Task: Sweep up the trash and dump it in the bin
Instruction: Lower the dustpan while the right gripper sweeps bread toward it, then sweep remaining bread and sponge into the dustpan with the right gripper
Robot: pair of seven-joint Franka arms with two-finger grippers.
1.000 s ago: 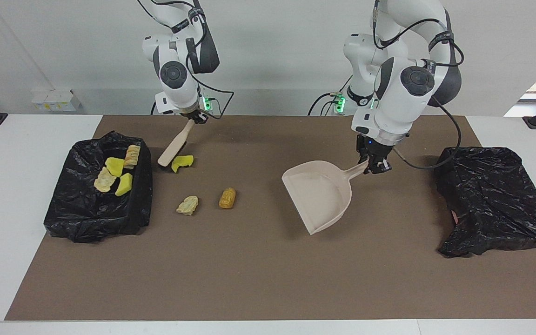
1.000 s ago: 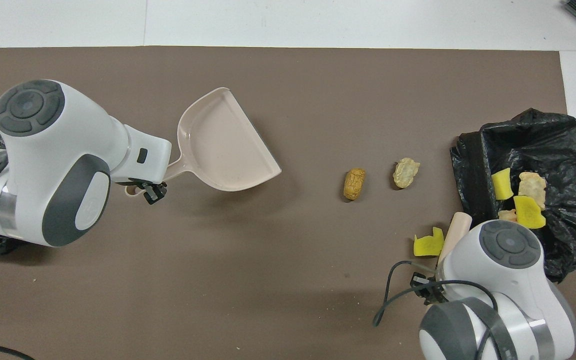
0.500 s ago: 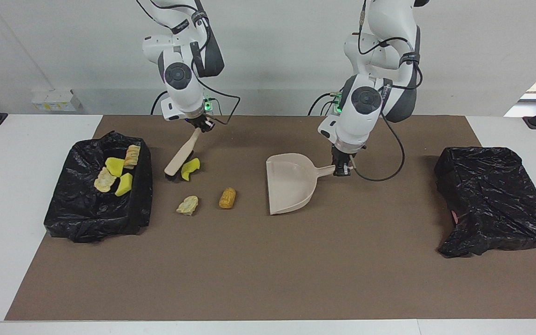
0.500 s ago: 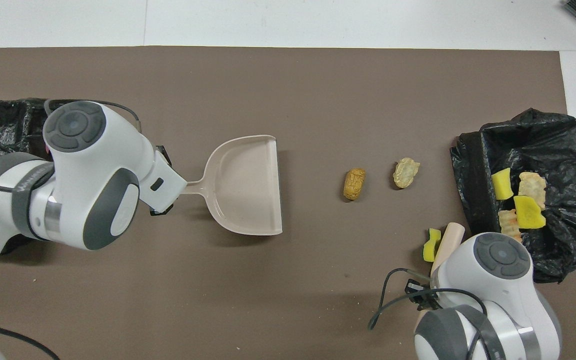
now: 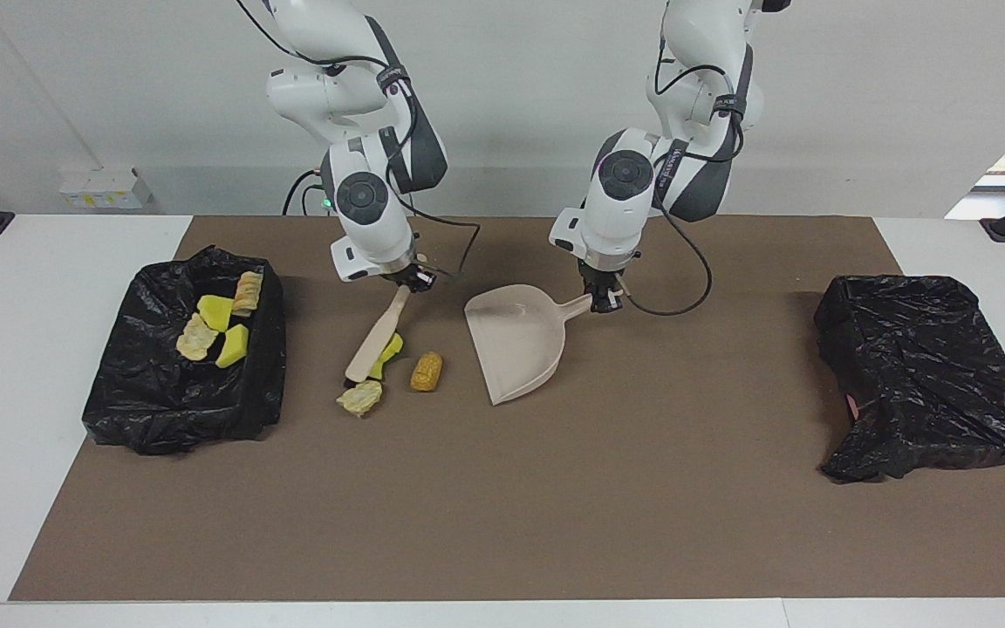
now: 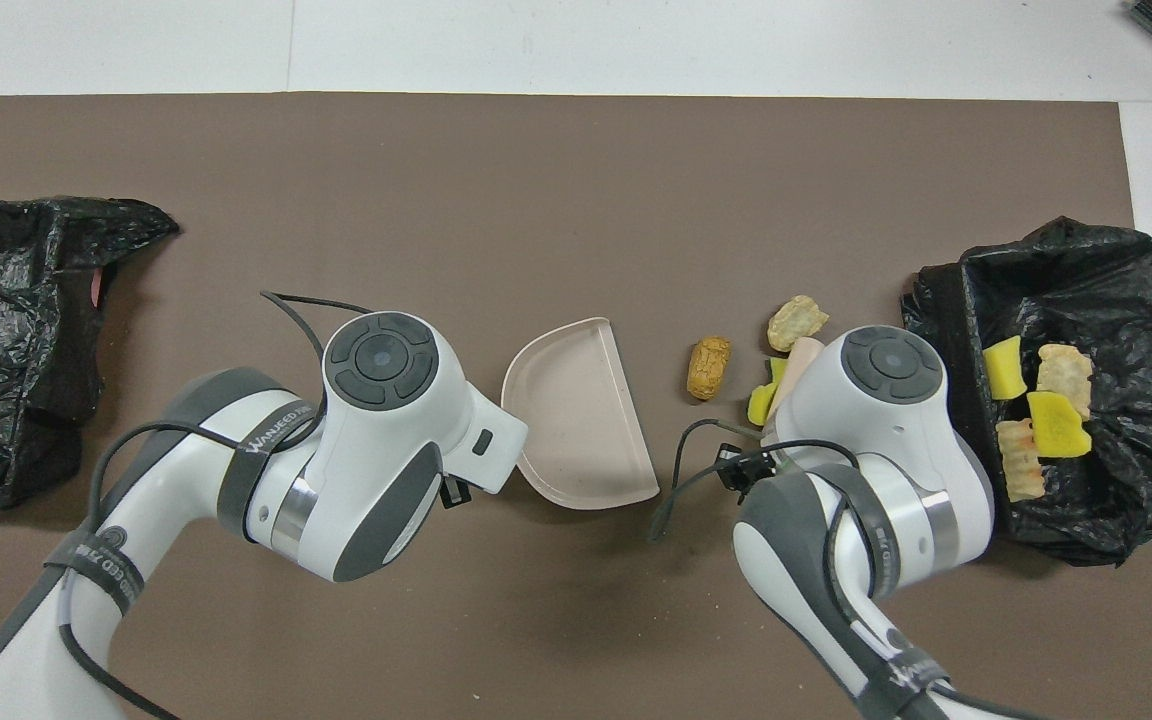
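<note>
Trash still loose on the brown mat comes to three pieces, bunched between the two arms and toward the right arm's end of the bench: a yellow sponge wedge [image 5: 388, 353], a pale beige chunk [image 5: 360, 398] and an orange-brown oblong piece [image 5: 426, 371]. Four more pieces [image 5: 216, 324] already lie in the open black-lined bin [image 5: 180, 397] at that end.

The right pincer [image 5: 416, 281] is closed on the upper end of a pale wooden brush handle [image 5: 378, 337], which slants down from it, and the low end rests at the yellow wedge, with the beige chunk just beside it. The left pincer [image 5: 604, 302] is closed on the stub handle of the beige dustpan [image 5: 516, 342], whose wide mouth faces the loose pieces and looks tipped with its lip near the mat.

The relation that matters: the oblong piece lies between the brush tip and the dustpan mouth, close to the lip, with its long axis running roughly along the lip rather than pointing into it. The wedge and chunk sit farther from the pan, on the brush's side. A sweep toward the left arm's end should therefore drive all three into the pan, provided the lip is flat on the mat. The chunk, farthest from the robots of the three, may slip past the brush tip.

A second black bag [image 5: 926, 375] lies crumpled at the left arm's end.
</note>
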